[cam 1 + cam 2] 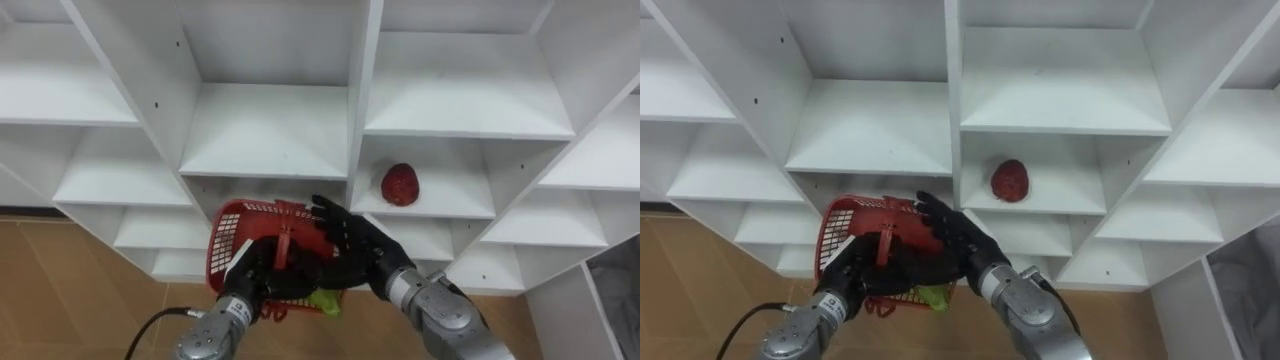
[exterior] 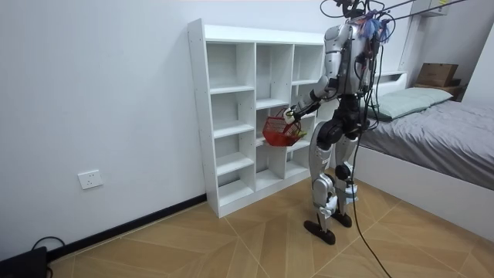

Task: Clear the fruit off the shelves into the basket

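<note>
Facing white closet (image 1: pixel 270 130); left hand (image 1: pixel 258 268) curled round red basket (image 1: pixel 236 222) handle, right hand (image 1: pixel 352 240) spread above it; green item (image 1: pixel 323 301) inside, red fruit (image 1: pixel 400 185) on shelf.

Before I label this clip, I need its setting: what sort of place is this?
Most likely a bedroom: a bed with grey bedding at the room view's right, a white open shelf unit against the wall, and a wood-pattern floor.
</note>
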